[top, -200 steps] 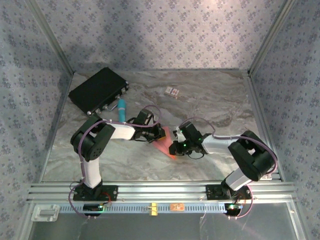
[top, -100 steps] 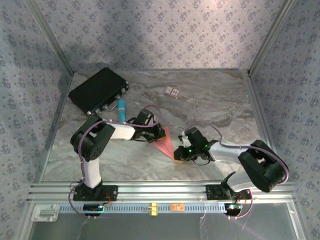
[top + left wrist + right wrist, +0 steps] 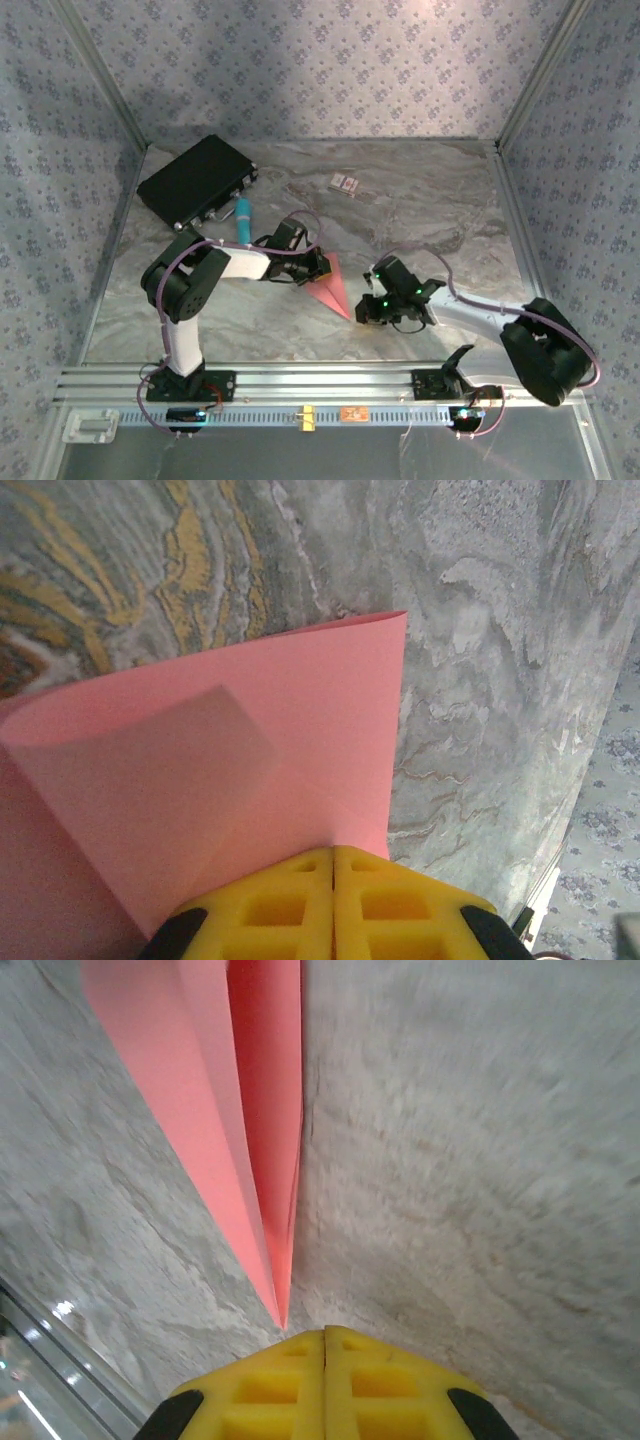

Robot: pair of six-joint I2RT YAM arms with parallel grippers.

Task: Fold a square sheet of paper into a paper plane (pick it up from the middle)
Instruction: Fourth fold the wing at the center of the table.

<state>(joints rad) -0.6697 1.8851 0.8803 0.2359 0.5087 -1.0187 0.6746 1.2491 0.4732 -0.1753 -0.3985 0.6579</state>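
Observation:
The square sheet of paper is folded into a slim pointed salmon-pink paper plane that lies slanted at the table's middle. My left gripper is shut on its wide far end. In the left wrist view the pink paper comes out from between the closed yellow fingers of the left gripper. My right gripper sits shut just past the plane's near tip. In the right wrist view the pointed tip ends right in front of the right gripper, slightly left of the seam and not between the jaws.
A black case lies at the back left with a teal marker beside it. A small patterned card lies at the back centre. The aluminium rail runs along the near edge, and patterned walls close in three sides.
My right gripper has slid back toward the near right, from over the paper's lower part to just off its tip. The right arm has stretched out lower. The left arm held still.

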